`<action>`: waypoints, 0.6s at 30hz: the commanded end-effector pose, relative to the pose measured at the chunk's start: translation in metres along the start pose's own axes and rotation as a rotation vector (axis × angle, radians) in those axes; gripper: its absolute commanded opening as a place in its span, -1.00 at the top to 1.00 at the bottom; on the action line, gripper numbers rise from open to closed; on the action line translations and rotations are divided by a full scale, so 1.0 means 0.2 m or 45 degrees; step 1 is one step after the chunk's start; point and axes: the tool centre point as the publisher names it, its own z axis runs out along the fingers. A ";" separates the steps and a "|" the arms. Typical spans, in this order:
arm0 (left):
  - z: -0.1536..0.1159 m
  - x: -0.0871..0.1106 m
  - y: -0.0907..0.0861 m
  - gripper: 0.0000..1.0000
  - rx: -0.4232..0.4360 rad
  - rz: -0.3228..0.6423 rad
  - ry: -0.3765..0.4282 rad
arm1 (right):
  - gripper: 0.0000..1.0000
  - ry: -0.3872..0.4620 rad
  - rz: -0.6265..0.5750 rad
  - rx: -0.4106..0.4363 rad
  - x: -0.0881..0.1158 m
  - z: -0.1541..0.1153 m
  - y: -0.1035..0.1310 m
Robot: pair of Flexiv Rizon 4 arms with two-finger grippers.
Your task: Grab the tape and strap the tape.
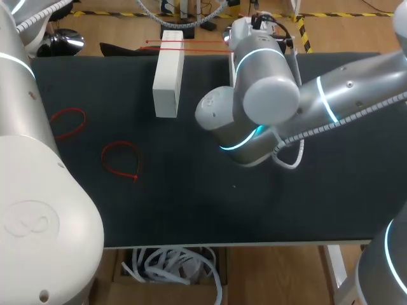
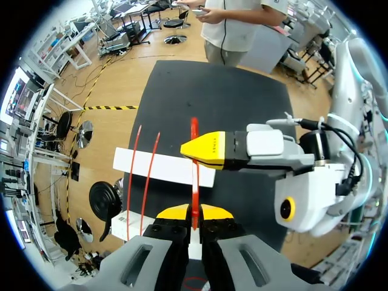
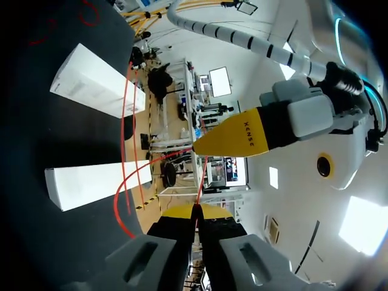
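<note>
The black table (image 1: 191, 203) looks matt and cloth-like. At 11 o'clock, the white rectangular block (image 1: 168, 73) is smooth and dull. The thin red plastic strap (image 2: 194, 130) shines slightly; the left claw (image 2: 194, 213) has smooth yellow plastic tips

dark matte table (image 1: 191, 203), flat black top, thin pale strip along its near edge, evenly lit

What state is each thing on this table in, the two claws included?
Left gripper, shut on the held tie.
Right gripper, shut on the same tie.
Held tie, pinched by both grippers, above the box.
Loops, closed, lying flat on the table.
Spare ties, straight, not looped, lying across the box's far end.
Box, lying flat.
</note>
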 end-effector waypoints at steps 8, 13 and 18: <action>0.00 0.00 0.00 1.00 -0.004 -0.002 0.002 | 1.00 0.017 0.002 -0.029 -0.01 -0.02 0.01; 0.00 0.00 0.00 1.00 -0.004 -0.002 0.002 | 1.00 0.013 0.005 -0.041 -0.02 -0.03 0.03; 0.00 0.00 0.00 1.00 -0.004 -0.002 0.002 | 1.00 0.014 0.009 -0.056 -0.02 -0.03 0.04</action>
